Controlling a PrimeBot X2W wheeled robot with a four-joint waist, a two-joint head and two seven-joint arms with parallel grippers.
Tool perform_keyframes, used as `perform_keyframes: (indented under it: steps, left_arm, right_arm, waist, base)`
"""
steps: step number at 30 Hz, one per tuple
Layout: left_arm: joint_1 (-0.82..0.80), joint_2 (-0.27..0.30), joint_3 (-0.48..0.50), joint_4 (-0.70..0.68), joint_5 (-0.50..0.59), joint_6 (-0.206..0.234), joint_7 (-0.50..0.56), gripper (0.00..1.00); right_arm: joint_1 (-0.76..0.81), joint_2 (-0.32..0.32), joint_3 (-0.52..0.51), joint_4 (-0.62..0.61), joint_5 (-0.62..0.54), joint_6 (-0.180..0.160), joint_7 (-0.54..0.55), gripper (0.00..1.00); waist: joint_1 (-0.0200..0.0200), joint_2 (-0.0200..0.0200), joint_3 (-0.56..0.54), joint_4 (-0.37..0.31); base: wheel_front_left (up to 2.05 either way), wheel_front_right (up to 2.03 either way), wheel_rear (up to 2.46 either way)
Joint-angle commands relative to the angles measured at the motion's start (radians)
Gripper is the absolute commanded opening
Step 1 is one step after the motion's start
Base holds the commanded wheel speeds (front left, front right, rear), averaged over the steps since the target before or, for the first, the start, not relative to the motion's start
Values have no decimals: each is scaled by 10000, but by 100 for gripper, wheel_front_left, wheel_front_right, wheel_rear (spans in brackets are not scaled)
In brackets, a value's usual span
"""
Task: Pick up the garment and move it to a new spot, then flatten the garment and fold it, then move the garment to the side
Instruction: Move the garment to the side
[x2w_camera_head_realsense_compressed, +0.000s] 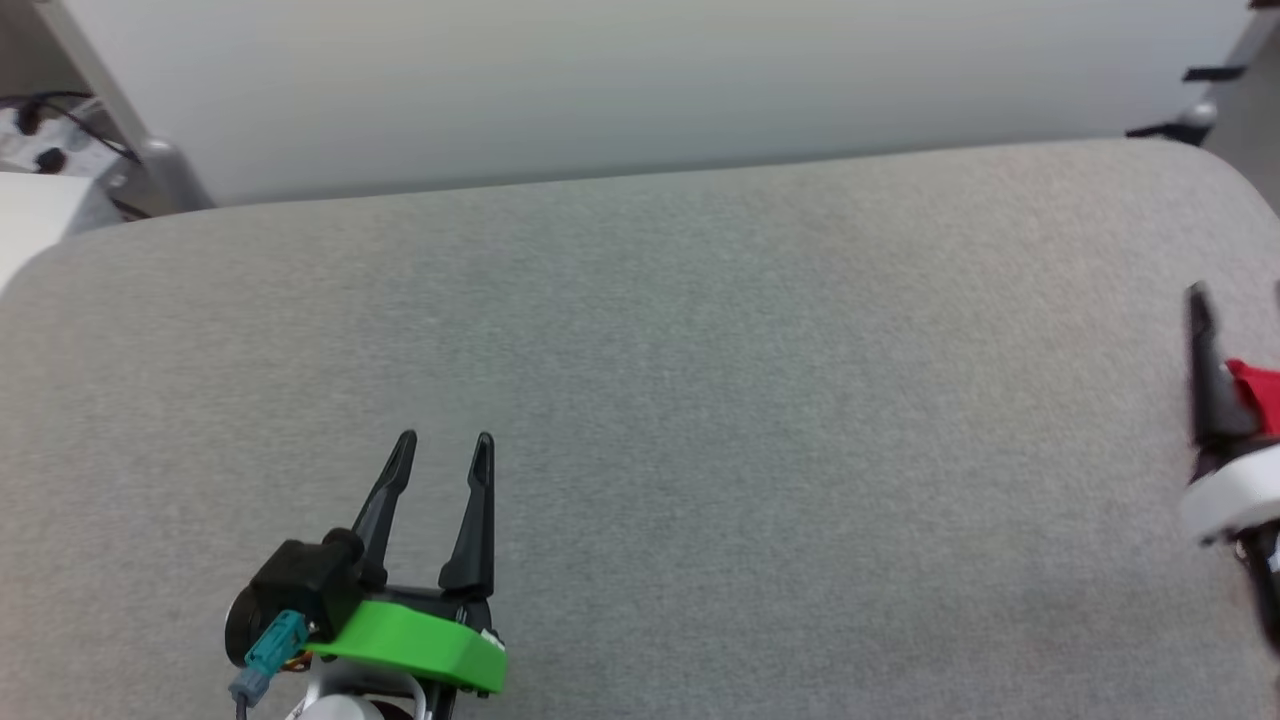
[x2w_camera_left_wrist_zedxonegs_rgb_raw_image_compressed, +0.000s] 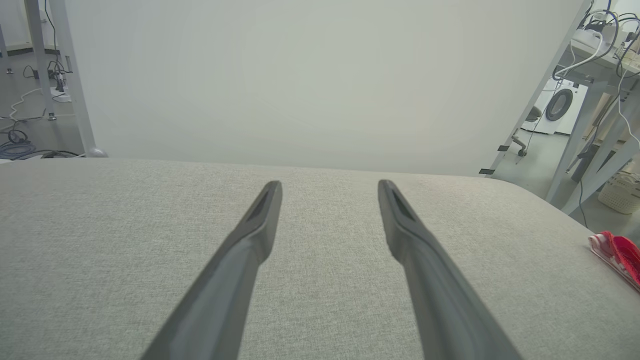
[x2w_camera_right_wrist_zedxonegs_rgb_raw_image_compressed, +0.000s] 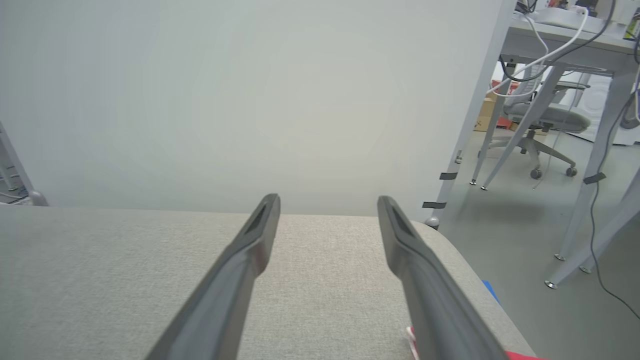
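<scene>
Garment (x2w_camera_head_realsense_compressed: 1258, 388) – where's it at?

Far right of the table (x2w_camera_head_realsense_compressed: 700, 350), by the right edge. Only a red scrap w/ white trim shows, so can't say if it's folded.

Grippers?

Left gripper (x2w_camera_head_realsense_compressed: 445, 440) sits near-left, fingers spread, nothing btwn them, over bare cloth. Right gripper (x2w_camera_right_wrist_zedxonegs_rgb_raw_image_compressed: 328, 201) is out at the right edge, also spread wide & empty. Red fabric lies low beside one of its fingers. Touching or not, can't tell.

Why placed like that?

My guess: right arm is the one close enough to work the garment. Left hangs back so it's out of the way.

Room to move?

Plenty. Middle & left of the table are bare, all the way to the white backdrop (x2w_camera_head_realsense_compressed: 600, 80) on the far side. The right is the tight bit: rounded corner, then a drop to the floor (x2w_camera_right_wrist_zedxonegs_rgb_raw_image_compressed: 500, 240), w/ desk legs (x2w_camera_right_wrist_zedxonegs_rgb_raw_image_compressed: 594, 178) beyond. Fabric dragged further right could slide off, so I'd bring it left, twd the centre.
</scene>
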Motion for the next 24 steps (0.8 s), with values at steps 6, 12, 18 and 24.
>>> perform_keyframes:
  steps: [6,12,18,24]
  left_arm:
    - [417,-195,266,212,200,-96,-58,100]
    - [629,-387,657,504,423,-147,-58,100]
    - [724,-557,937,623,756,-223,-58,100]
    - [769,-703,1114,719,957,-395,-58,100]
  right_arm:
    - [1411,1111,147,-707,-150,-9,-118,100]
    - [2185,1951,359,-767,-403,-9,-586,100]
    - [2454,2346,450,-449,-525,-9,-998,100]
    - [2424,2457,574,-272,-653,-9,-1115,100]
  waist:
    - [1,0,-882,1065]
    - [1,0,-930,1153]
    - [1,0,-927,1158]
    - [1,0,-963,1178]
  base:
    - [0,0,0]
    - [0,0,0]
    - [0,0,0]
    - [0,0,0]
